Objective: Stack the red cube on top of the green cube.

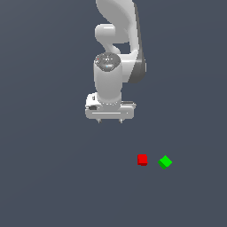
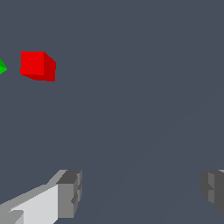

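Observation:
The red cube (image 1: 142, 160) lies on the grey floor, with the green cube (image 1: 165, 162) close beside it on the exterior view's right, a small gap between them. My gripper (image 1: 110, 120) hangs well above the floor, off to the exterior view's left of both cubes, fingers pointing down. It is open and empty. In the wrist view the red cube (image 2: 37, 65) shows whole, and only a corner of the green cube (image 2: 2, 67) shows at the picture's edge. The two fingertips (image 2: 70, 194) stand wide apart with nothing between them.
The floor (image 1: 53, 177) is a plain dark grey surface. The white arm (image 1: 116, 40) rises behind the gripper.

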`<action>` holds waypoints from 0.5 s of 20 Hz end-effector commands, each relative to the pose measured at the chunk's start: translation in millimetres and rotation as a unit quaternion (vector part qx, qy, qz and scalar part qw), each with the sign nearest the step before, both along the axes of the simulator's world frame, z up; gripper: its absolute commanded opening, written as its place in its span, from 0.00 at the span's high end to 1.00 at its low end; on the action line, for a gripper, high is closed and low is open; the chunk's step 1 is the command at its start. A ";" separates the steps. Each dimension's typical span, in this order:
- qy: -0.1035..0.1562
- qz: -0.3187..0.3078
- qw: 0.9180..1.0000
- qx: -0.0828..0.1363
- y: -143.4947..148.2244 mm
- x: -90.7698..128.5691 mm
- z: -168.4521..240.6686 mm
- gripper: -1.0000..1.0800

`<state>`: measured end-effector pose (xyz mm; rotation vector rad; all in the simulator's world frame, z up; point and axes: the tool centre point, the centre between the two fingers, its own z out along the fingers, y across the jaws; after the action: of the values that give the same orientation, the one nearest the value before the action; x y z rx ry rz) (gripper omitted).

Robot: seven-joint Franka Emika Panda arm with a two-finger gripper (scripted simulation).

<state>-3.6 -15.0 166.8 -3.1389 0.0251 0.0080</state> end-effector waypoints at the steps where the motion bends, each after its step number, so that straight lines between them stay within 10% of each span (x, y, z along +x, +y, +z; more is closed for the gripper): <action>1: 0.000 0.000 1.000 0.000 0.0 0.0 0.0 0.04; 10: 0.000 -0.002 1.000 0.000 17.8 13.6 -11.0 0.04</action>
<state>6.5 -2.4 159.0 -3.1388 0.0307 0.0066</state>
